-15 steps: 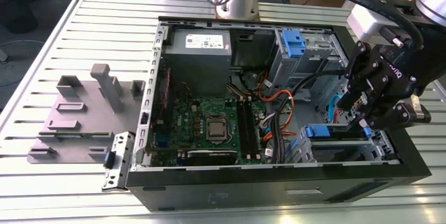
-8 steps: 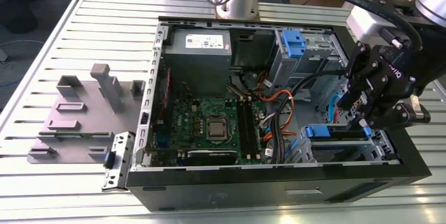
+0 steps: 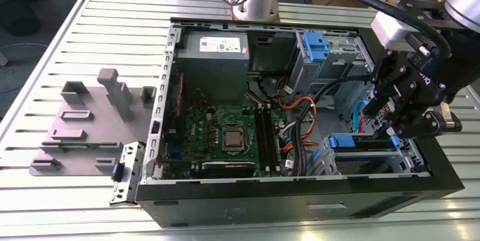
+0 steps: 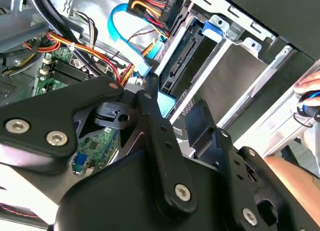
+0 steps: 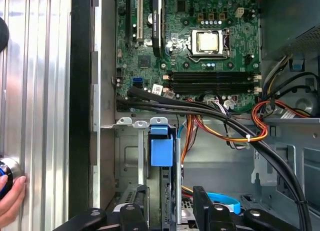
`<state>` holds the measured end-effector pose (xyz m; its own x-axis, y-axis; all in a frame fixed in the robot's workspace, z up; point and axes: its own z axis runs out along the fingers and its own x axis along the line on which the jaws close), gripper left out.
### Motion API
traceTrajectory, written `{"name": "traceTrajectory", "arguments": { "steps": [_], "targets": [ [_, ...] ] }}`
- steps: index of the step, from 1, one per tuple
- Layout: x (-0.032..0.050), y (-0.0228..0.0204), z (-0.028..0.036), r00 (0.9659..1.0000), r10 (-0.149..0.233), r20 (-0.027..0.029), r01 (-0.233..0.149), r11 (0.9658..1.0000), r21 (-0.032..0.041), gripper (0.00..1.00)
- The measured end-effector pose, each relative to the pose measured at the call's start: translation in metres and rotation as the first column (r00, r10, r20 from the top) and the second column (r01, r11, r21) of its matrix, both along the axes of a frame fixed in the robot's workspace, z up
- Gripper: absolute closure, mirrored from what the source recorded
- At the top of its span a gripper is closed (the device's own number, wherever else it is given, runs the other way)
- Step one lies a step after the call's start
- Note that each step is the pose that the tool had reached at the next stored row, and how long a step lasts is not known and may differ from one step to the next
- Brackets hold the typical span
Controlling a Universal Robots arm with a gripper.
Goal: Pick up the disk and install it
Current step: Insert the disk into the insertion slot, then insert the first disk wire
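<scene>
Slatted metal table: open computer case, grey stand, small metal bracket.

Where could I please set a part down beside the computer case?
The slatted table is bare past the grey stand at the exterior view's upper left, and again at its lower left. Inside the computer case it is crowded: cables bundle between motherboard and drive bays, with the gripper above.

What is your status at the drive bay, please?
End effector at the drive bay. Disk in the bay slot, blue tab showing. Black cables run close by; a hand rests on the table.
</scene>
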<state>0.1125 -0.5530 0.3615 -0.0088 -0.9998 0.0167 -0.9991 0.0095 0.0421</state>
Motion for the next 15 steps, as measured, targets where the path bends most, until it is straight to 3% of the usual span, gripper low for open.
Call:
{"name": "traceTrajectory", "arguments": {
  "steps": [2, 15],
  "targets": [
    [0.0, 0.0, -0.0003, 1.0, 0.008, 0.0031, -0.008, 1.0, 0.0027, 0.51],
    [0.0, 0.0012, -0.0007, 1.0, 0.009, 0.0032, -0.009, 1.0, 0.0028, 0.51]
  ]
}}
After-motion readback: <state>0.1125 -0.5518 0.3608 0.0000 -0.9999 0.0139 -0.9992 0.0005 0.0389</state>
